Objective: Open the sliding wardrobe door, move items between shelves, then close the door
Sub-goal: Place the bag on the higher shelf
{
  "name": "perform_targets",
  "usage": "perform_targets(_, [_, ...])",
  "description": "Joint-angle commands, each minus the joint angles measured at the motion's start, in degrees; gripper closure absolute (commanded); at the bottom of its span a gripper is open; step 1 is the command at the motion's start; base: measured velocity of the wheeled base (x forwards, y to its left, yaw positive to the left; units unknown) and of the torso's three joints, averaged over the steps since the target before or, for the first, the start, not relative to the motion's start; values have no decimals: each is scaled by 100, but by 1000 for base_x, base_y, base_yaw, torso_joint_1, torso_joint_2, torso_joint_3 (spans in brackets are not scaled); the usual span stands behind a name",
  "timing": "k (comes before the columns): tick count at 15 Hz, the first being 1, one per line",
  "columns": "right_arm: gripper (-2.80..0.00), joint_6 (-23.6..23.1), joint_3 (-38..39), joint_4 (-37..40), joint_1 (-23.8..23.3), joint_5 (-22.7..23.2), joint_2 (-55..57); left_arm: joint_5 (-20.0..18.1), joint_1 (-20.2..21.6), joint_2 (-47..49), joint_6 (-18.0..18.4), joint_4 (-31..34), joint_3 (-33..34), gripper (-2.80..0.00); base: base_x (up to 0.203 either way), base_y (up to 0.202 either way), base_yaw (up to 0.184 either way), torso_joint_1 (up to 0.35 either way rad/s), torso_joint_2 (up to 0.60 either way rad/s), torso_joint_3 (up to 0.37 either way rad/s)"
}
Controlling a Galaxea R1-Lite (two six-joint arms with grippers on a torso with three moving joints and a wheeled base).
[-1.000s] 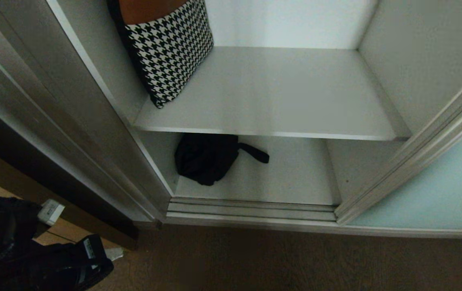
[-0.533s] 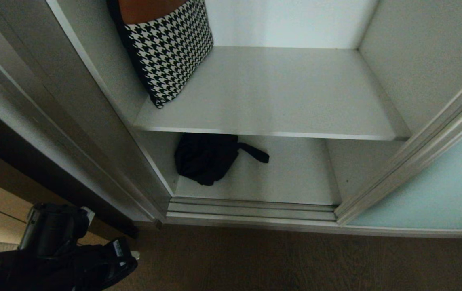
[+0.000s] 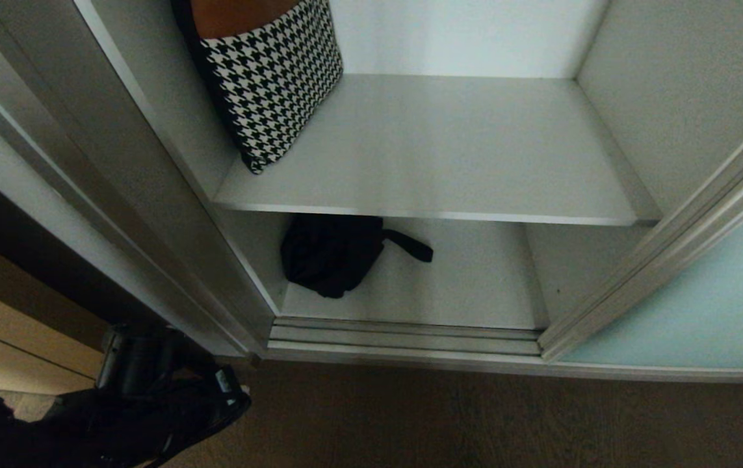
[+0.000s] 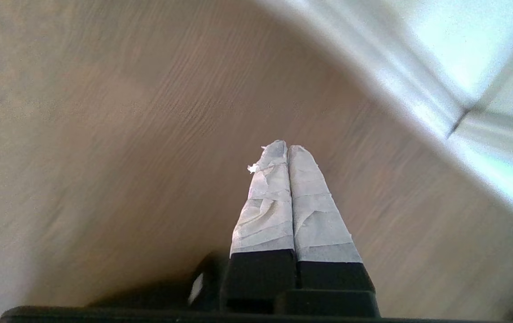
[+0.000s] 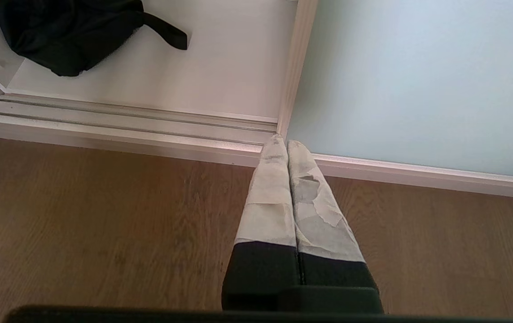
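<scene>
The sliding wardrobe door [image 3: 703,312] of pale aqua glass stands slid to the right, leaving the shelves exposed. A black-and-white houndstooth bag [image 3: 270,71] leans at the left of the upper shelf [image 3: 449,149]. On the lower shelf [image 3: 475,286] lies a black bag [image 3: 329,253] with a strap. My left gripper [image 4: 287,147] is shut and empty, low over the wooden floor at the head view's lower left [image 3: 169,403]. Outside the head view, my right gripper [image 5: 285,142] is shut and empty above the floor, tips near the door's [image 5: 418,76] left edge.
A ribbed silver floor track [image 3: 404,335] runs along the foot of the opening. A silver frame post [image 3: 117,195] bounds the opening on the left. Brown wood floor [image 3: 475,422] lies in front. The black bag [image 5: 67,31] also shows in the right wrist view.
My left arm has swung to the right along the bottom of the head view, closer to the foot of the wardrobe's left post. The bags, door and right arm have stayed put.
</scene>
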Motion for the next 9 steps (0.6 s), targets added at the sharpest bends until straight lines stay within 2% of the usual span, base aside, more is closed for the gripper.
perform_targets(1, [0,-7,1,0,0,0,-1,119,8,462,-189,-301,-226,0,0,0,0,0,0,0])
perform_targets(3, [0,-5,0,0,0,0,-1,264,108,805,-230,-350,-617,0,0,0,0,0,0,0])
perform_targets(6, [0,0,0,0,0,0,-1,203,396,1350,-244,-153,-1400,0,0,0,0,0,0,0])
perform_targets(9, [0,-3,8,0,0,0,-1,102,517,1741,-331,832,-2578,0,0,0,0,0,0,0])
